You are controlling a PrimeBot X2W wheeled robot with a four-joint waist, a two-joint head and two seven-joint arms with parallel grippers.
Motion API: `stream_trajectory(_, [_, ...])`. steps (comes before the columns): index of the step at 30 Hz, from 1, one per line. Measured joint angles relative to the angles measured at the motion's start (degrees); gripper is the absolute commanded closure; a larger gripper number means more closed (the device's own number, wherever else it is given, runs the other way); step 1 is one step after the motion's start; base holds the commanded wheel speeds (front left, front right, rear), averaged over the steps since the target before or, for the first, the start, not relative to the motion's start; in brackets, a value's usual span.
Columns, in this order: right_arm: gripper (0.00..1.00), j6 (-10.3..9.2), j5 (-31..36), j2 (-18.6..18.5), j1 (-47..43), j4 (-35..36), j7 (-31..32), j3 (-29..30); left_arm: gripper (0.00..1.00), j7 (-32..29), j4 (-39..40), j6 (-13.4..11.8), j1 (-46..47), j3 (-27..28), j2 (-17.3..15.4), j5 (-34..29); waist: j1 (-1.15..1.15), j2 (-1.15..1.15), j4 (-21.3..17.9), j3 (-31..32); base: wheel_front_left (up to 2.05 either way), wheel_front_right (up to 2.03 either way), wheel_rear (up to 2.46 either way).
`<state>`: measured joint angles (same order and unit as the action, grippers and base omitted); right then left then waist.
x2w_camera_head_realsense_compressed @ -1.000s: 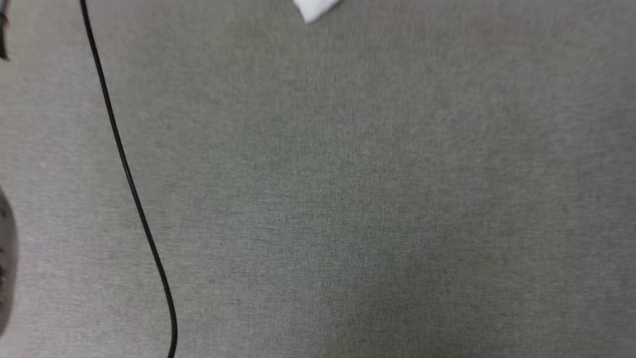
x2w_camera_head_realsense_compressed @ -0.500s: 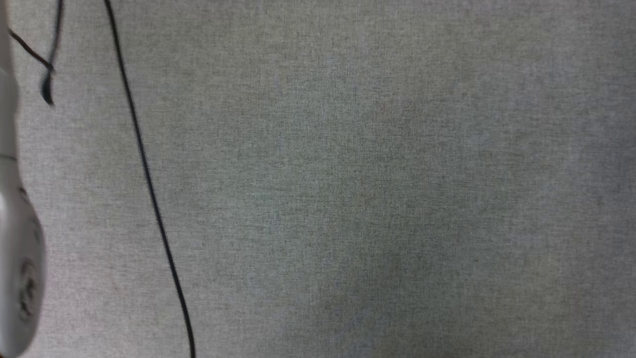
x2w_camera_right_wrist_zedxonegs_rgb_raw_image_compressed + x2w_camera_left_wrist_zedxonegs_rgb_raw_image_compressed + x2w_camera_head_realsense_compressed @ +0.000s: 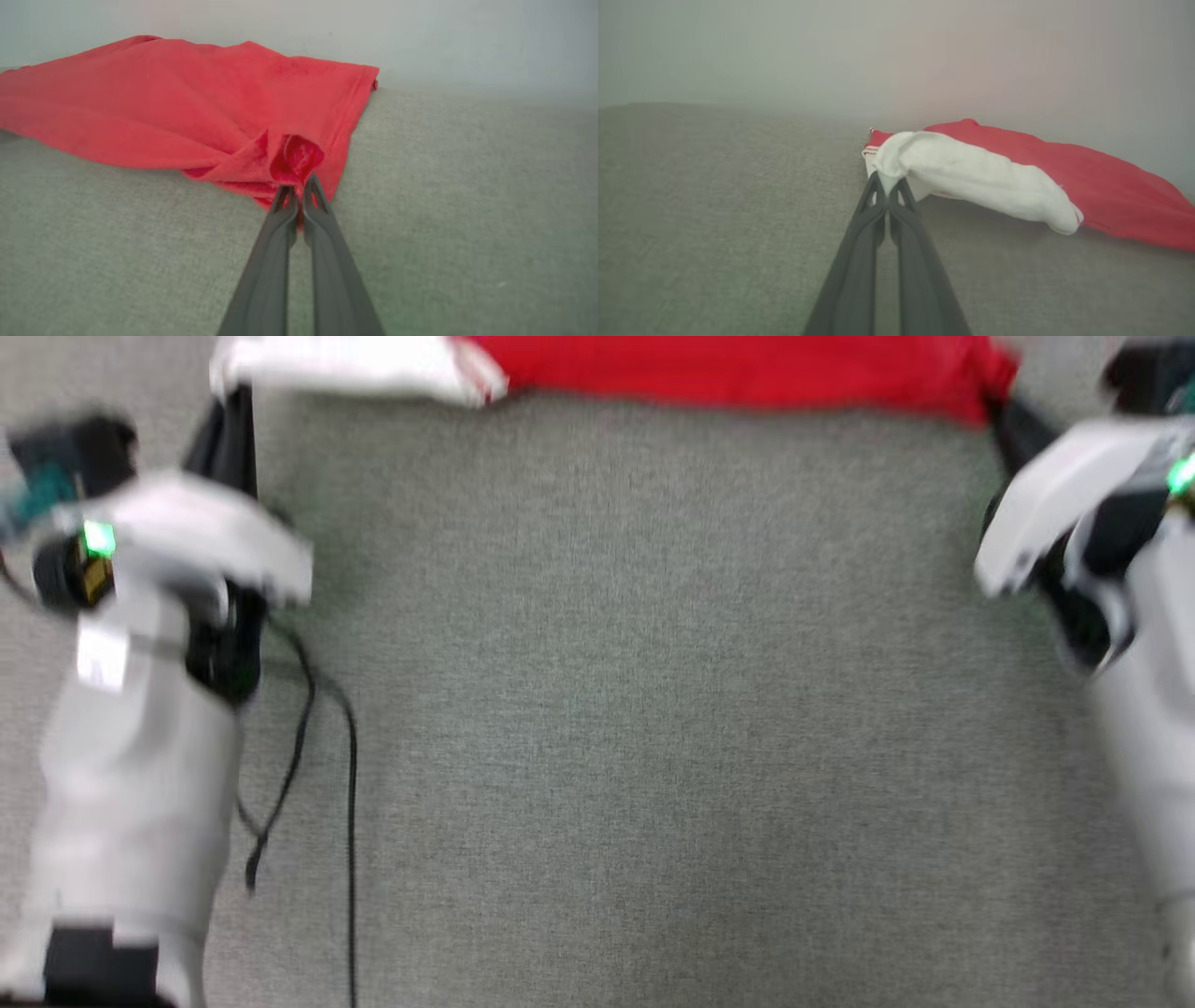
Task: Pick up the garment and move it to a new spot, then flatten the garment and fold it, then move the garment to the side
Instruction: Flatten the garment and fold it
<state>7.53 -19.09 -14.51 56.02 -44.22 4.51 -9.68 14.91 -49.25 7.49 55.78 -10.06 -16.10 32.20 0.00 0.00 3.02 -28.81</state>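
Step in hand: by my reading, carrying the garment point(image 3: 747, 369) to its new spot, stretched between both arms, ready to be laid flat.
Garment: a red band across 12 o'clock in the head view, with its white sleeve point(image 3: 345, 364) towards 11 o'clock. In the wrist views it lies low over the grey woven surface point(image 3: 653, 709); whether its middle touches is unclear.
Left gripper point(image 3: 888, 184): at 10 o'clock in the head view, fingers pressed together on the end of the white sleeve.
Right gripper point(image 3: 300, 186): at 2 o'clock, fingers pinched on a bunched red corner point(image 3: 292, 158) beside the hem.
Tension: move both arms at one pace and hold their spacing, so the cloth neither sags into folds nor pulls out of either pinch.
Lay-down: lower the middle first, then draw towards 6 o'clock to smooth it.
Grip risk: both holds take little cloth, so jerks may free it.
Cable point(image 3: 350, 803): it trails at 8 o'clock beside the left forearm; steer the sleeve clear.
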Motion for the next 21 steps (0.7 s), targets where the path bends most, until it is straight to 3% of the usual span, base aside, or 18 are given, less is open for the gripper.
stream_trajectory(10, [1.00, 0.00, -4.7, -1.7, -19.2, 5.2, -2.5, -1.3, 1.00, 0.1, 13.0, -0.1, -25.1, 1.8, -0.3, -1.1, -0.01, 0.00, -0.1, 9.8, 0.00, 0.00, 0.00])
stream_trajectory(21, [1.00, 0.01, -4.4, -0.5, -42.4, 18.0, -0.9, 4.8, 1.00, -2.4, 26.5, -5.8, -49.4, 3.3, 0.6, 0.2, -0.02, 0.01, 1.2, 21.1, 0.00, 0.00, 0.00])
